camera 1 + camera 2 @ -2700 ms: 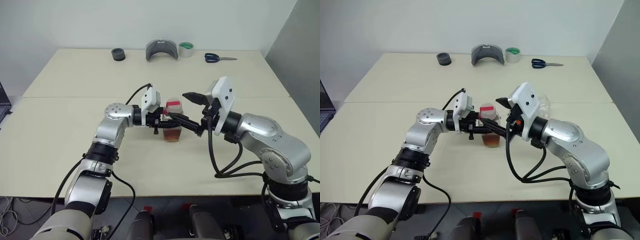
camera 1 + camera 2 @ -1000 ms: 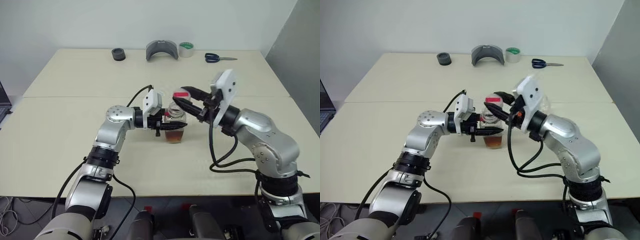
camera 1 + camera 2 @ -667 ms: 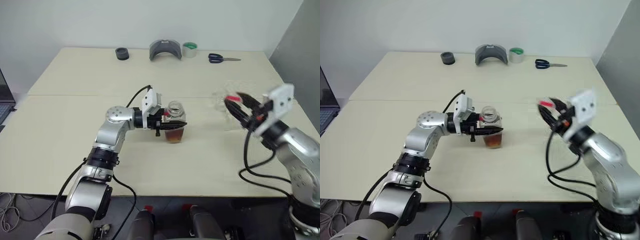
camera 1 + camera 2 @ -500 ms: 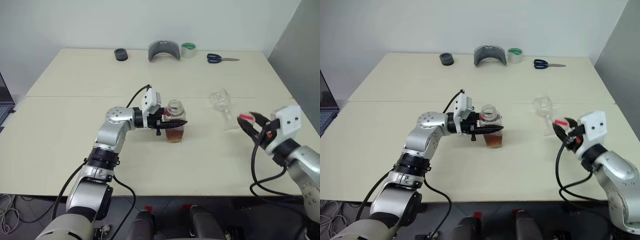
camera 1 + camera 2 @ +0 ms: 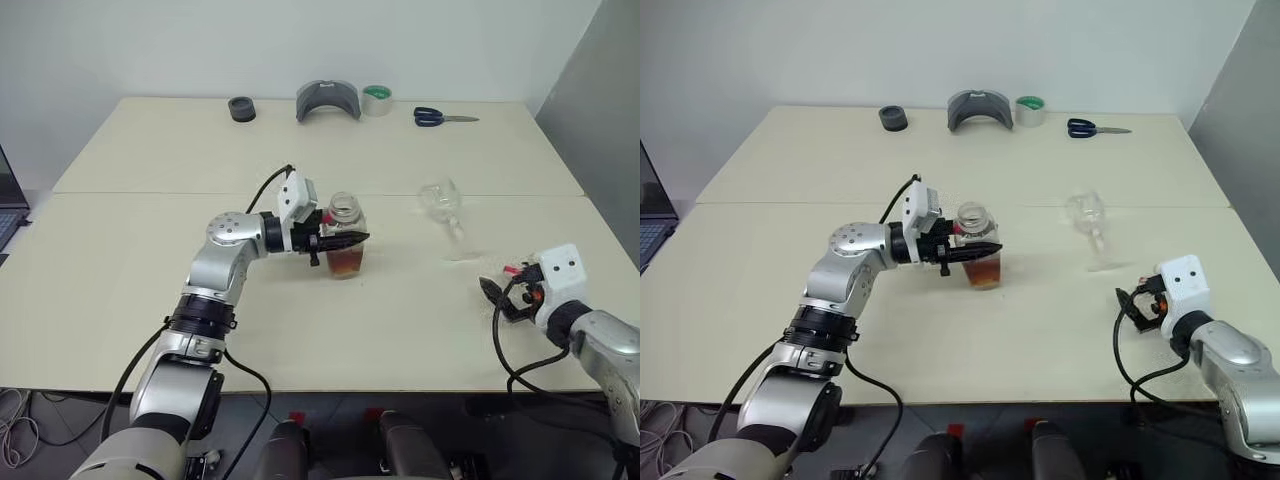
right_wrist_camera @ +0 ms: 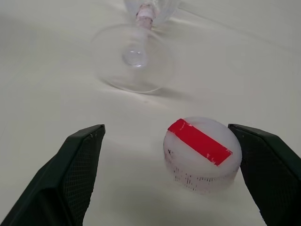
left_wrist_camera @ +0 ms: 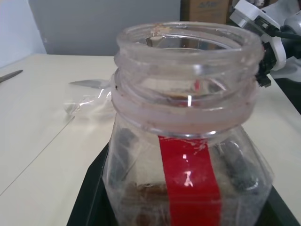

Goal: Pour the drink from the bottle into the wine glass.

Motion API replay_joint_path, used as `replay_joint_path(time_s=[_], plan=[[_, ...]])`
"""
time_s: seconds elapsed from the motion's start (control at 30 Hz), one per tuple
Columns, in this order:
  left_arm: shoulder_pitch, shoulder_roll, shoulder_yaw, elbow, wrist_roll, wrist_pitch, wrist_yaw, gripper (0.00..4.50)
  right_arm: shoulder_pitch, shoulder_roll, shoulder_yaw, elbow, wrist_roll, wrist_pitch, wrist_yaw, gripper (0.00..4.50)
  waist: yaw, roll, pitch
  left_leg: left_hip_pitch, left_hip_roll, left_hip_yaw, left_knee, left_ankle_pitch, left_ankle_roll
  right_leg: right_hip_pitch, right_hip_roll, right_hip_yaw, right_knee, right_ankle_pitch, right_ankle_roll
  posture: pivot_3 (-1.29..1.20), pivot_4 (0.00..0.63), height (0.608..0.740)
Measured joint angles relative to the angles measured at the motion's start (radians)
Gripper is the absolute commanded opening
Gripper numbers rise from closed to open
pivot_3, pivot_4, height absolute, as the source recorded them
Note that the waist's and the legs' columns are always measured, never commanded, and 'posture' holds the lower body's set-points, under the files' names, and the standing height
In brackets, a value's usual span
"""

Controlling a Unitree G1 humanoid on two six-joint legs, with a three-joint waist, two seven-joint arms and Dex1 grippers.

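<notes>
Nearest you, at the table's (image 5: pixel 120 300) right front edge, the right gripper (image 6: pixel 164 183) rests low with its jaws spread wide and nothing between them but the cap (image 6: pixel 202 153), a white disc with a red strip. The cap clings to one finger above the table, apparently brought here to keep it clear of the pour.

Just beyond the cap lies the wine glass (image 5: pixel 1087 228), on its side and empty, placed to the right of the bottle and well apart from it. In the right wrist view you see its foot (image 6: pixel 133 57) and the base of the stem, the bowl being cut off at the frame edge. In the head views the clear bowl is faint against the pale table.

At mid-table the left gripper (image 5: pixel 338 240) is clamped on the bottle (image 5: pixel 345 243) below its neck, fingers pointing toward the glass. That side grip leaves the open mouth free for tipping. The drink (image 5: pixel 346 264) fills only the lower part; in the left wrist view the fingers show dimly through the plastic, and the liquid level is cropped.

Along the far edge lie a black ring (image 5: pixel 241 108), a grey curved object (image 5: pixel 327 100), a roll of tape (image 5: pixel 377 99) and scissors (image 5: pixel 440 117), none in use
</notes>
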Motion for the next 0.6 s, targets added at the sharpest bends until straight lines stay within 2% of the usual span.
replay_joint_path(time_s=[0.2,0.37,0.53,0.6], plan=[[0.019,0.009,0.025,0.001,0.001,-0.003,0.058,1.69,0.001,-0.025,0.05,0.008,-0.075,-0.113,0.031,4.5,-0.001,0.0,0.0,0.0,0.0,0.0,0.0,0.0,0.0,0.0,0.0,0.0,0.0,0.0,0.0,0.0,0.15,0.74],[0.025,0.031,0.054,0.001,0.002,-0.024,0.102,1.69,0.015,-0.097,0.076,0.068,-0.185,-0.24,0.058,4.5,0.001,0.0,0.0,0.0,0.0,0.0,0.0,0.0,0.0,0.0,0.0,0.0,0.0,0.0,0.0,0.0,0.15,0.74],[0.027,0.035,0.055,0.007,0.002,-0.03,0.124,1.69,-0.011,0.004,0.053,0.076,-0.12,-0.177,0.064,4.5,0.001,0.0,0.0,0.0,0.0,0.0,0.001,0.0,0.0,0.0,0.0,0.0,0.0,0.0,0.0,0.0,0.15,0.74],[0.027,0.037,0.058,0.015,0.002,-0.038,0.136,1.69,-0.03,0.008,0.033,0.075,-0.103,-0.142,0.065,4.5,0.002,0.0,0.0,0.0,0.0,0.0,0.0,0.0,0.0,0.0,-0.001,0.0,0.0,0.0,0.0,0.0,0.15,0.74]])
